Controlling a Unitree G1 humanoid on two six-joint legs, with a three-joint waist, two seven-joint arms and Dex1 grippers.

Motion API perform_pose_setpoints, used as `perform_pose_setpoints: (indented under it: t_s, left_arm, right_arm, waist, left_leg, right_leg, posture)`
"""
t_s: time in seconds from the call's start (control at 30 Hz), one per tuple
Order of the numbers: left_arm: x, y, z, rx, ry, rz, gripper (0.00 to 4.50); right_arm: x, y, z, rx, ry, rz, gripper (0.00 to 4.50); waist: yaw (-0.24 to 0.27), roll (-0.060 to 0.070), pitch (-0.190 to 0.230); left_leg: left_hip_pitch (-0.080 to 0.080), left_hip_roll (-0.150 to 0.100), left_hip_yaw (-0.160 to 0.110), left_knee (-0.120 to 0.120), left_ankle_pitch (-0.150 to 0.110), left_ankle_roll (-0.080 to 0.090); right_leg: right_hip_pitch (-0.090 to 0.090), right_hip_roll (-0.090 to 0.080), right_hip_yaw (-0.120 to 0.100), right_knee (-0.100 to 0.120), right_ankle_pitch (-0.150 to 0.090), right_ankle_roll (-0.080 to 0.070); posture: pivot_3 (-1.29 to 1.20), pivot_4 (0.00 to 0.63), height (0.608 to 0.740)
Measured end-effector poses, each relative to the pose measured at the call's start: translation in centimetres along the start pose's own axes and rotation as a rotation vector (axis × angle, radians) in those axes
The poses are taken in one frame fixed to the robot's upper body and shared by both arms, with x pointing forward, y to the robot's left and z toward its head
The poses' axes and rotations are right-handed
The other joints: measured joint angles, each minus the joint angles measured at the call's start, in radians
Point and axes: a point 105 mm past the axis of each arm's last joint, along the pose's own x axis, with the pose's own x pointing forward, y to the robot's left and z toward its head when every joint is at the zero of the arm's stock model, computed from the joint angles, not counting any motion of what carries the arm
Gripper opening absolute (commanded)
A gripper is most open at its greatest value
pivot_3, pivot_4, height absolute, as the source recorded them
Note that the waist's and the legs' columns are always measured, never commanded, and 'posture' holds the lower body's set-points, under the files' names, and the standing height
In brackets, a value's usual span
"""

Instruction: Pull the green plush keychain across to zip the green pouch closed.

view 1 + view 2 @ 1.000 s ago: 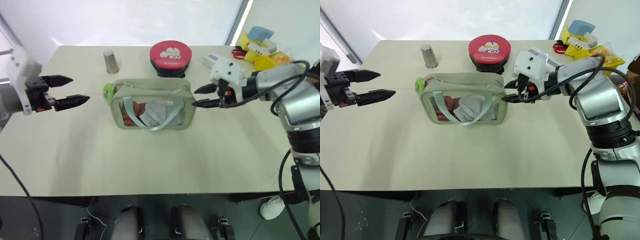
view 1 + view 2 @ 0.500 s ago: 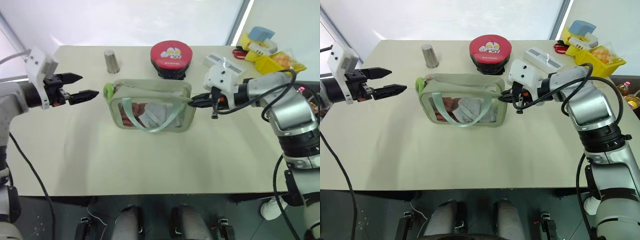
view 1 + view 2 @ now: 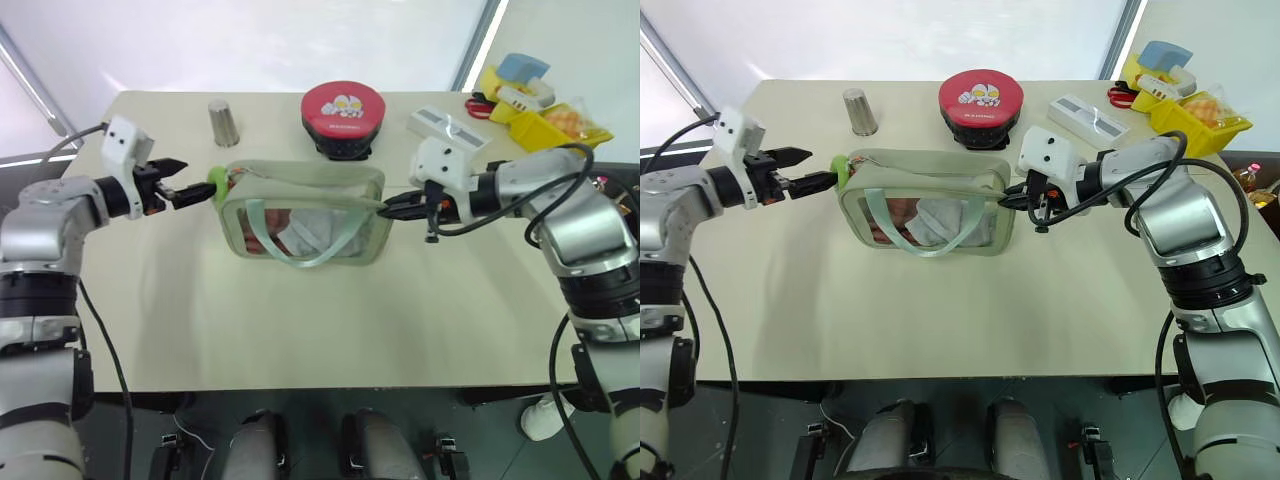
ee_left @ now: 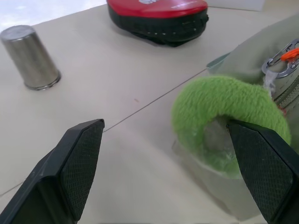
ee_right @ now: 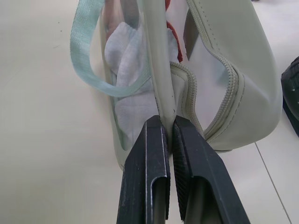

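Pouch pinched at 1 end, keychain framed at the other.
The right gripper [image 5: 169, 135] clamps the green pouch's [image 3: 305, 210] end seam mid-table, toward the far edge; the left gripper [image 4: 173, 161], spread wide, flanks the green plush keychain [image 4: 229, 114].

Near side: the bench [image 3: 300, 320] lies bare in front of the pouch [image 3: 303, 212], open to a reach.
Far side: a metal cup [image 3: 222, 122] and a red round case [image 3: 344, 117] stand behind the pouch.
Pouch ends: the left hand [image 3: 195, 192] and right hand [image 3: 392, 208] occupy them.
Far right corner: yellow clutter [image 3: 530, 100] crowds it.
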Motion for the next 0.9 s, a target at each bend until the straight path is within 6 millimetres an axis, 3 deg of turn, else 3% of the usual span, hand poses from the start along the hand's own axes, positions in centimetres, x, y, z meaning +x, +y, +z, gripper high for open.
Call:
perform_pose_setpoints:
  t_s: [0.37, 0.5, 0.67, 0.77, 0.9]
  left_arm:
    - [1.9, 0.2, -2.1, 0.011, 0.037, -0.003, 4.5]
    - [2.4, 0.5, -1.8, -0.007, 0.017, -0.002, 2.74]
    - [2.4, 0.3, -1.6, -0.018, 0.003, -0.014, 0.05]
    - [2.1, 0.2, -1.0, -0.036, -0.002, -0.024, 0.01]
    - [0.6, -1.5, 3.0, -0.037, -0.085, -0.153, 0.01]
  right_arm:
    - [0.0, 0.1, 0.2, 0.008, -0.002, -0.004, 0.03]
    - [0.1, 0.1, 0.2, 0.008, -0.002, -0.009, 0.0]
    - [0.1, 0.1, 0.2, 0.009, -0.004, -0.014, 0.0]
    - [0.1, 0.0, 0.3, 0.009, -0.006, -0.02, 0.0]
    - [0.2, -0.1, 0.2, 0.009, -0.006, -0.027, 0.0]
  waist:
    - [0.0, 0.0, 0.0]
    - [0.001, 0.0, 0.0]
    - [0.0, 0.0, 0.0]
    - [-0.001, 0.0, 0.0]
    - [-0.001, 0.0, 0.0]
  left_leg:
    - [0.0, 0.0, 0.0, 0.0, 0.0, 0.0]
    - [0.0, 0.0, 0.0, 0.0, 0.0, 0.0]
    - [0.0, 0.0, 0.0, 0.0, 0.0, 0.0]
    - [0.0, 0.0, 0.0, 0.0, 0.0, 0.0]
    - [0.0, 0.001, 0.0, 0.0, 0.0, 0.0]
  right_leg:
    - [0.0, 0.0, 0.0, 0.0, 0.0, 0.0]
    - [0.0, 0.0, 0.0, 0.0, 0.0, 0.0]
    - [0.0, 0.0, 0.0, 0.0, 0.0, 0.0]
    - [0.0, 0.0, 0.0, 0.0, 0.0, 0.0]
    - [0.0, 0.0, 0.0, 0.0, 0.0, 0.0]
  posture:
    - [0.0, 0.15, 0.74]
    - [0.0, 0.15, 0.74]
    - [0.0, 0.15, 0.74]
    - [0.0, 0.15, 0.74]
    - [0.0, 0.15, 0.74]
